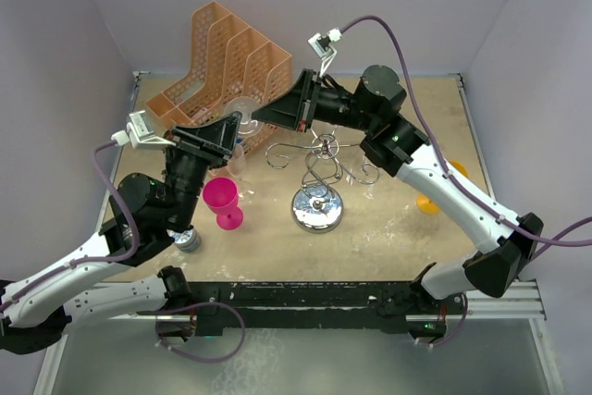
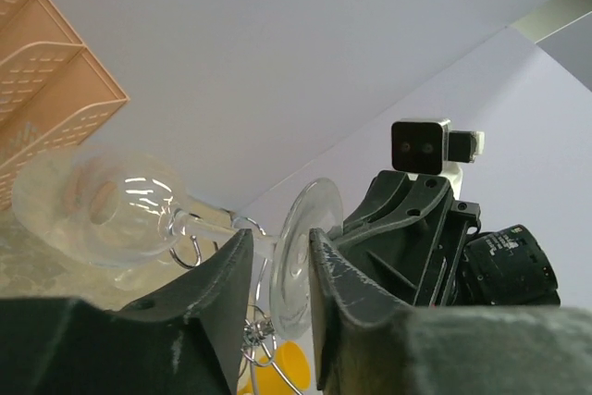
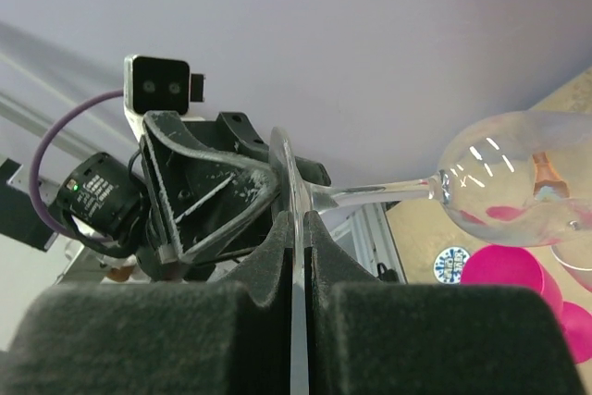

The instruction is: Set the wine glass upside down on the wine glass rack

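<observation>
The clear wine glass [image 1: 242, 106] hangs upside down in the air in front of the organiser. Its bowl [image 3: 518, 178] points away from my right gripper [image 3: 298, 228], which is shut on the rim of the glass's round foot [image 3: 285, 168]. My left gripper [image 2: 280, 256] is open and straddles that foot [image 2: 301, 247], with the bowl [image 2: 116, 210] hanging below it. The foot sits close to one finger, with a gap to the other. The silver wire rack [image 1: 319, 168] stands on its chrome base [image 1: 317, 208], below and to the right of the glass.
The orange mesh organiser [image 1: 227, 57] stands at the back left. A pink goblet [image 1: 222, 199] stands left of the rack, with a clear cup [image 1: 233, 159] behind it. A yellow object [image 1: 427, 201] lies at the right. A small round disc [image 1: 189, 240] lies by the left arm.
</observation>
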Available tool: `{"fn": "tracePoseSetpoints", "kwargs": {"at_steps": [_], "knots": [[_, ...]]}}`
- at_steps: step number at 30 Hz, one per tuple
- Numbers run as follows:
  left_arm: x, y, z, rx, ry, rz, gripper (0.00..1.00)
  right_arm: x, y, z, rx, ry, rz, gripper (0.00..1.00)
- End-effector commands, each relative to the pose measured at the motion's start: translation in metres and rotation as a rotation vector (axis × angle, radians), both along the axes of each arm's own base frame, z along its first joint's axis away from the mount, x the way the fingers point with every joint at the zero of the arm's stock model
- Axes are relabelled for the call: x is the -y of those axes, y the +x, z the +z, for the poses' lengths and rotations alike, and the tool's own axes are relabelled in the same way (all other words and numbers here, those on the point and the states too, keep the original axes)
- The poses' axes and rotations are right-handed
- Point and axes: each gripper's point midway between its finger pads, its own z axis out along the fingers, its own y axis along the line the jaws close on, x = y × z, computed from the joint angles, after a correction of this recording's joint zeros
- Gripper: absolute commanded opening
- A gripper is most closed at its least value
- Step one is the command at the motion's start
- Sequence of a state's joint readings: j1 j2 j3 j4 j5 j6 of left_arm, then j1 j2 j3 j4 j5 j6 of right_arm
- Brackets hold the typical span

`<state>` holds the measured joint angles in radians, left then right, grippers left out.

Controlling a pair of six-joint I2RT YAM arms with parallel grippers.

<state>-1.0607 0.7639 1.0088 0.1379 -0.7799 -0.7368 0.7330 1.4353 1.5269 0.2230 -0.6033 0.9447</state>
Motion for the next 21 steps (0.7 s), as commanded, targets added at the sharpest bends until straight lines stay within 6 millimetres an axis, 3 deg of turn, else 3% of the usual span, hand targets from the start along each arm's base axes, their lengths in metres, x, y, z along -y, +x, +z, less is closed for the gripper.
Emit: {"fn": "tracePoseSetpoints", "kwargs": {"at_steps": [1,6,9,11,15,17,21], "knots": [[-0.009,-0.006,0.02,0.033,-0.055,-0.006,0.21,0.009,-0.021,0.028,0.142,0.067,0.048,0.0],[-0.01,-0.008,0.019,0.032,-0.071,-0.02,0.0,0.01,-0.025,0.028,0.146,0.089,0.067,0.0],[-0.009,-0.01,0.021,0.039,-0.068,-0.033,0.0,0.01,-0.027,0.029,0.14,0.1,0.074,0.03],[-0.009,-0.011,0.021,0.042,-0.07,-0.039,0.0,0.012,-0.027,0.032,0.141,0.107,0.069,0.16],[-0.019,-0.011,0.016,0.013,-0.084,-0.011,0.0,0.024,-0.029,0.035,0.185,0.118,0.01,0.56],[-0.03,-0.009,0.007,-0.027,-0.091,0.033,0.0,0.033,-0.019,0.035,0.211,0.105,-0.079,0.65],[-0.064,-0.008,-0.012,-0.119,-0.096,0.158,0.0,0.051,-0.007,0.037,0.278,0.063,-0.234,0.68]]}}
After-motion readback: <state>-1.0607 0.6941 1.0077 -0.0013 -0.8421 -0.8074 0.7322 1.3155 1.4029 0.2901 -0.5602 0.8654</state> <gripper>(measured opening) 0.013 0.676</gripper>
